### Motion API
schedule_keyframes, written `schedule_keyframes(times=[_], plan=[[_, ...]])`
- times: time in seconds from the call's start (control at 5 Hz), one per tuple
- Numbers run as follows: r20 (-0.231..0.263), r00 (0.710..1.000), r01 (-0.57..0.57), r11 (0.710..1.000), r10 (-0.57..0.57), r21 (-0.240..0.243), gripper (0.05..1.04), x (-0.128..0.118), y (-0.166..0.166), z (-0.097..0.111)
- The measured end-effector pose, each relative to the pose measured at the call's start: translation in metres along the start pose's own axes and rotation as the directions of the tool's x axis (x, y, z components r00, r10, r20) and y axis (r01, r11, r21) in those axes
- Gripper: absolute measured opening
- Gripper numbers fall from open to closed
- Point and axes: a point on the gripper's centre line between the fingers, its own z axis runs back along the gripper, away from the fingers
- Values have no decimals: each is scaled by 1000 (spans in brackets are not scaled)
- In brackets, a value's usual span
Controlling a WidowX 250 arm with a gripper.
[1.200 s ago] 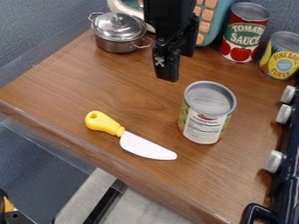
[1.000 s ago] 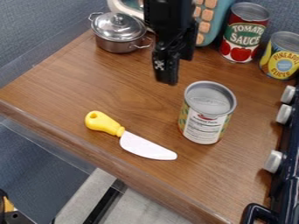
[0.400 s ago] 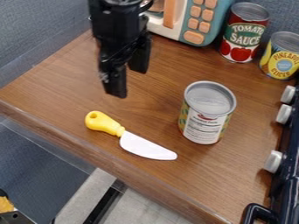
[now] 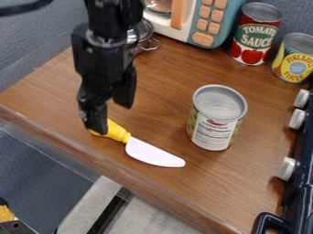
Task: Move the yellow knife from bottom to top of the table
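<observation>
Yellow-handled, white-bladed plastic knife (image 4: 143,148) awaits its move.
Black two-finger gripper (image 4: 112,118) spread at knife's handle (image 4: 117,132); grasp, transfer remain.

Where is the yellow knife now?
In the camera view, the yellow knife lies near the table's front edge, left of the closed can, its handle below the tool.

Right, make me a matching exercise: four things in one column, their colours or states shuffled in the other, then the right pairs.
1. Knife handle
2. Knife blade
3. Pincer
4. Toy microwave's buttons

A. Orange
B. Black, fingers apart
C. Yellow, partly hidden
D. White, lying on the table

Right pairs: 1-C, 2-D, 3-B, 4-A
</observation>
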Motion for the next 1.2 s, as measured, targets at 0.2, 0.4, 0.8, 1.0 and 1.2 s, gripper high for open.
schedule_keyframes(times=[0.2,0.4,0.8,1.0,1.2], plan=[[21,1000,-10,1000,9,16,1001,6,0,-13],[35,999,-3,1000,2,21,957,6,-3,-25],[42,999,19,1000,-19,-7,491,3,-9,-30],[38,998,47,999,-47,14,491,3,-3,-28],[23,998,66,997,-65,-41,490,15,-1,2]])
